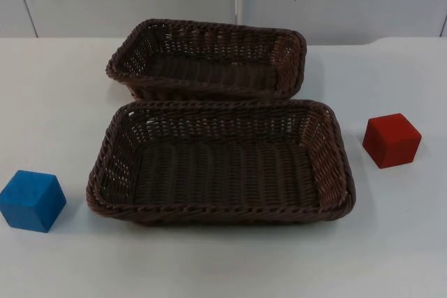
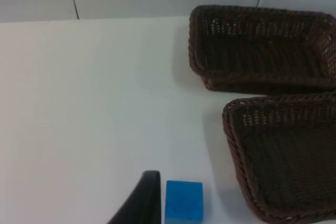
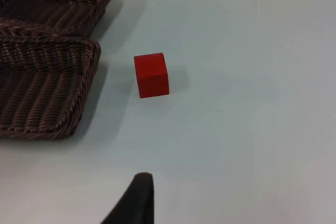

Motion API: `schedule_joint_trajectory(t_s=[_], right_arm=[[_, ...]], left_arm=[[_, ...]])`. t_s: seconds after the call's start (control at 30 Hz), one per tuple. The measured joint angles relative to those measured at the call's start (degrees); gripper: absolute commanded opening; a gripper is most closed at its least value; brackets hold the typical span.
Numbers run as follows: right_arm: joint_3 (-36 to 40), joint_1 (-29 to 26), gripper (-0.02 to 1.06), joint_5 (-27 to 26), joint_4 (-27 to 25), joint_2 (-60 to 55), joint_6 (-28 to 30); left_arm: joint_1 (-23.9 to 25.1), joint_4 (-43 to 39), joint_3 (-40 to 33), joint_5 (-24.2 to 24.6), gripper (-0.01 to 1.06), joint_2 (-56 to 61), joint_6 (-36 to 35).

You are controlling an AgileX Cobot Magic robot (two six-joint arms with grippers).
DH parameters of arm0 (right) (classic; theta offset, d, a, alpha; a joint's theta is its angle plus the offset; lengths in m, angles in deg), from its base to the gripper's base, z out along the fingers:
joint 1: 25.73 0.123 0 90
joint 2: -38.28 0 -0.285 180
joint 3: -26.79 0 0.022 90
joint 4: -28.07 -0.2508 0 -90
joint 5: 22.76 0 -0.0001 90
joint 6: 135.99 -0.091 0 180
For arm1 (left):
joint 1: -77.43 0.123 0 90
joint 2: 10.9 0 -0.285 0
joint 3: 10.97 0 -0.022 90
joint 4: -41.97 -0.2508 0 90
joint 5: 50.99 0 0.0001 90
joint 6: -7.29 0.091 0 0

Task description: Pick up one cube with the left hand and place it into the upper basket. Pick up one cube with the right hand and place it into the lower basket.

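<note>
Left hand [image 2: 149, 195] high above table

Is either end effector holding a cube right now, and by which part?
Nothing is held. The blue cube and red cube both sit free on the table, outside the upper basket and lower basket.

Left gripper [image 2: 142, 203] and right gripper [image 3: 137, 200] hover above table.
</note>
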Motion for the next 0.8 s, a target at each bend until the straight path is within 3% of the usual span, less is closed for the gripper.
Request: schedule_joint_trajectory(t_s=[0.27,0.53,0.8], right_arm=[[0.0,0.0,1.05,0.0,0.0,0.0,0.0],[0.0,0.0,1.05,0.0,-0.1,0.0,0.0],[0.0,0.0,1.05,0.0,-0.1,0.0,0.0]], left_arm=[[0.0,1.0,2.4,-1.2,1.05,-8.5,3.2],[0.0,8.0,3.9,-1.6,1.05,-16.8,10.5],[-0.5,11.1,4.0,-2.2,1.05,-22.7,13.4]])
